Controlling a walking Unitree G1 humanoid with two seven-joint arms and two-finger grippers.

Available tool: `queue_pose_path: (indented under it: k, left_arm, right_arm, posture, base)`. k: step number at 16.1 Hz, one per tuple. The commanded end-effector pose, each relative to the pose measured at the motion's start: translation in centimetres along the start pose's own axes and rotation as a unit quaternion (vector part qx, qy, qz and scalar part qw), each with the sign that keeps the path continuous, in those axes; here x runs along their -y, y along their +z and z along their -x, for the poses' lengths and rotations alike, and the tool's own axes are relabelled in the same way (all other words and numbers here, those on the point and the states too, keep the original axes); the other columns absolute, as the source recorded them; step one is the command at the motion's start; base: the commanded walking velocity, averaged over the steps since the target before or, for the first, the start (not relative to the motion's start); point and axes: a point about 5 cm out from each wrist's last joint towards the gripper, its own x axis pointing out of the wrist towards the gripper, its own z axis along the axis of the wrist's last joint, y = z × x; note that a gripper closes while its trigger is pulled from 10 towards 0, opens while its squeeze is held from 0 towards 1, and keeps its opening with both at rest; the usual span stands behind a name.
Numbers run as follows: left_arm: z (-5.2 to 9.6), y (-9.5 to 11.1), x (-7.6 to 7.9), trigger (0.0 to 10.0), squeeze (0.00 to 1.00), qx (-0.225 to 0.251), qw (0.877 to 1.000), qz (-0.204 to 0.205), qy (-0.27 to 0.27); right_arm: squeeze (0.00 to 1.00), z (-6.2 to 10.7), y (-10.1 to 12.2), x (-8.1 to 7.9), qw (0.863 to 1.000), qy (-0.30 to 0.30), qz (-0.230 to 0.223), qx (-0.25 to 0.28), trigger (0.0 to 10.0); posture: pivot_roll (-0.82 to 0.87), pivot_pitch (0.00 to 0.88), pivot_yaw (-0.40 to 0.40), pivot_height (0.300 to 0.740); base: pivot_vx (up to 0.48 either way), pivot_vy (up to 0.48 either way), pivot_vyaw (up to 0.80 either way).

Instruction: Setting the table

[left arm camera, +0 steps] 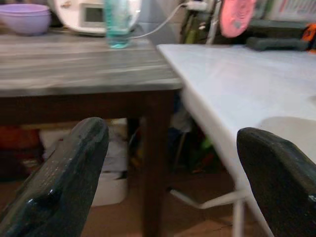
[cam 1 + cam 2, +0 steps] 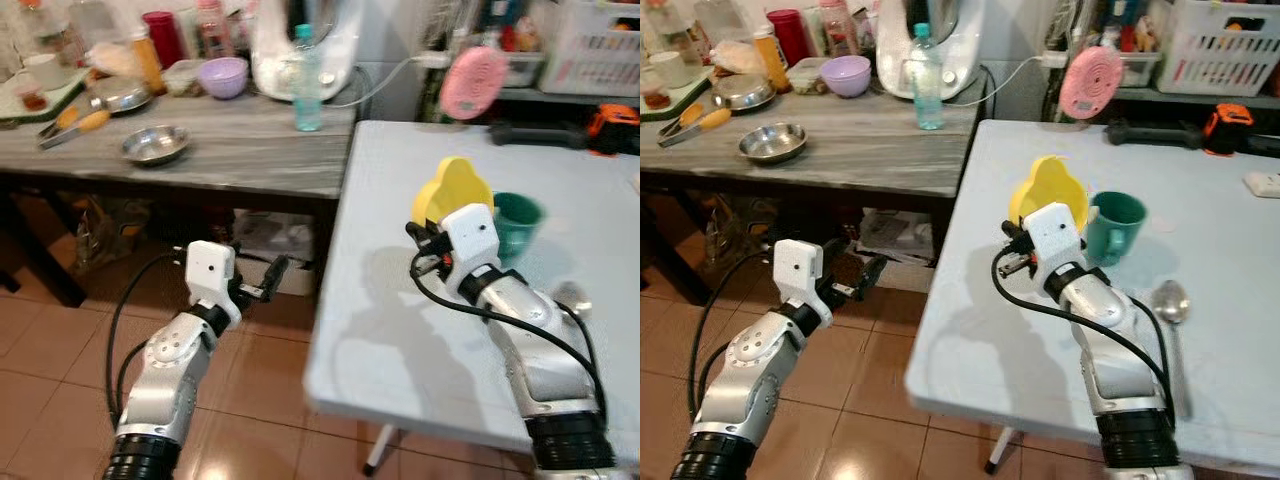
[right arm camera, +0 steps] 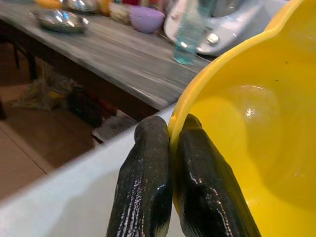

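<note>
Over the white table (image 2: 970,330), the right end effector (image 3: 170,143) pinches the tilted yellow bowl (image 2: 1040,190) rim.

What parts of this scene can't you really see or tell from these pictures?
- Yellow bowl: its lower part sits behind the right hand in the eye views.
- Green mug: what's inside is not visible.
- Back-counter jars: labels too small.
- Left hand: blurred, open over the floor.

The bowl (image 2: 1045,190) is held above the table (image 2: 970,340), tilted. The mug (image 2: 1112,226) stands just beside it at 3 o'clock. The spoon (image 2: 1170,300) lies at 5 o'clock from the mug. The side table (image 2: 860,150) stands at 9 o'clock, carrying the bottle (image 2: 926,78).
</note>
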Motion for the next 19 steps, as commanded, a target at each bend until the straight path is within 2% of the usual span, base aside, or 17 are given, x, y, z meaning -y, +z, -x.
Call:
queue_pose_path:
  k: [1,10,19]
  left_arm:
    - [-0.26,0.19,0.20,10.0,0.00,0.003,1.000,-0.001,-0.008]
    - [-0.33,0.26,0.17,10.0,0.00,0.004,1.000,-0.006,-0.011]
    - [-0.46,-0.08,0.92,10.0,0.00,0.003,1.000,-0.009,-0.010]
  right_arm:
    - [0.00,0.22,0.59,0.58,1.000,-0.011,0.002,0.010,10.0]
    - [0.00,0.22,0.37,0.86,1.000,-0.020,0.000,0.007,10.0]
    - [0.00,0.21,0.22,0.77,1.000,-0.027,-0.002,0.008,10.0]
  posture:
    - [-0.07,0.000,0.054,0.740]
    - [-0.07,0.000,0.057,0.740]
    - [-0.07,0.000,0.062,0.740]
  base:
    - [0.000,0.480,0.00]
    - [0.000,0.480,0.00]
    - [0.000,0.480,0.00]
